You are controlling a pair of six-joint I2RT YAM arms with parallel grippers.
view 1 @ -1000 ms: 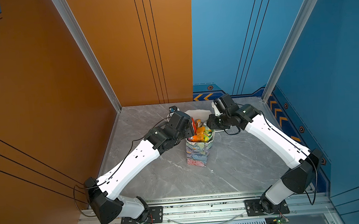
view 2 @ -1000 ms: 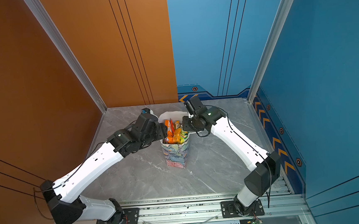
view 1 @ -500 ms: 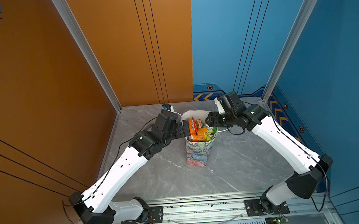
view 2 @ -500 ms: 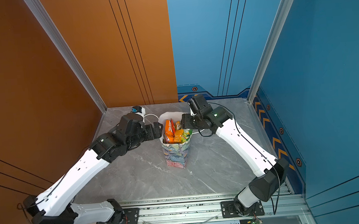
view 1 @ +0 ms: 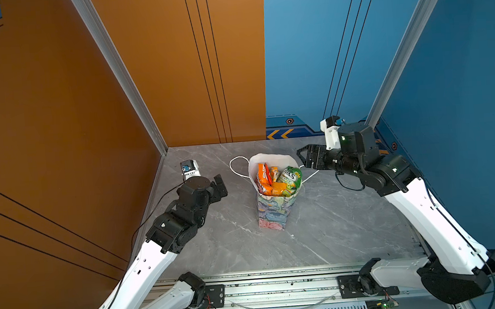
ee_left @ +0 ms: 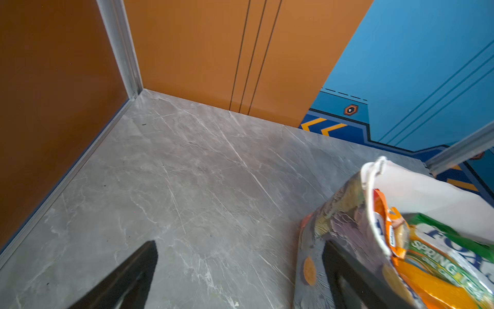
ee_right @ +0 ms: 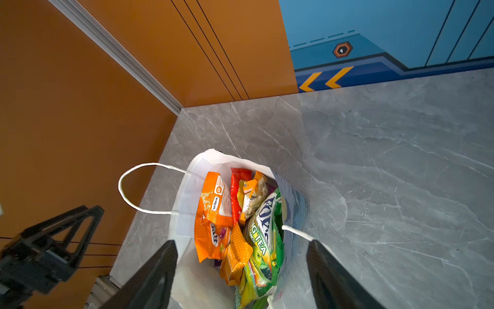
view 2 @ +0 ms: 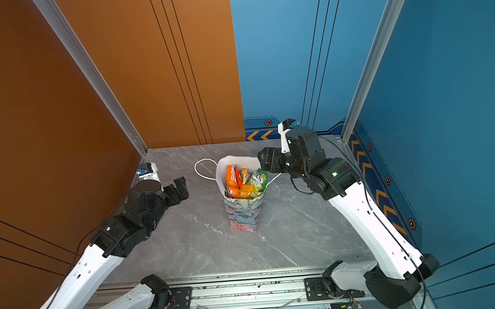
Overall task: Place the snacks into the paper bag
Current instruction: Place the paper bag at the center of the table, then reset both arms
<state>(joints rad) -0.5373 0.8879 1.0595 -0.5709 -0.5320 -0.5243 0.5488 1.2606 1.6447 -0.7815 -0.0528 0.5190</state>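
We see the paper bag (view 1: pixel 271 216) standing upright near the middle of the grey tabletop (view 1: pixel 349 219), its mouth open and its white inside showing. The snacks (view 1: pixel 278 180) sit inside it, filling it up to the rim. Among them are a tall orange packet (ee_right: pixel 213 211), a red packet (ee_right: pixel 236 187) beside it and a small orange packet (ee_right: pixel 236 254). A green packet (ee_right: pixel 267 240) marked TEA sits on the side towards the right arm.

One white cord handle (ee_right: pixel 155 163) loops out over the tabletop on the left arm's side. The other handle (ee_right: pixel 296 232) hangs over the rim on the right arm's side, close to one finger (ee_right: pixel 328 267) of the right hand.

The left hand (view 1: pixel 221 186) is beside the bag with a clear gap to it in both top views. Its fingers stand wide apart and hold nothing.

The right hand (view 1: pixel 302 158) is just beside the bag's rim on the opposite side. Its fingers are also apart and empty. In its wrist view we look between them straight into the bag's mouth.
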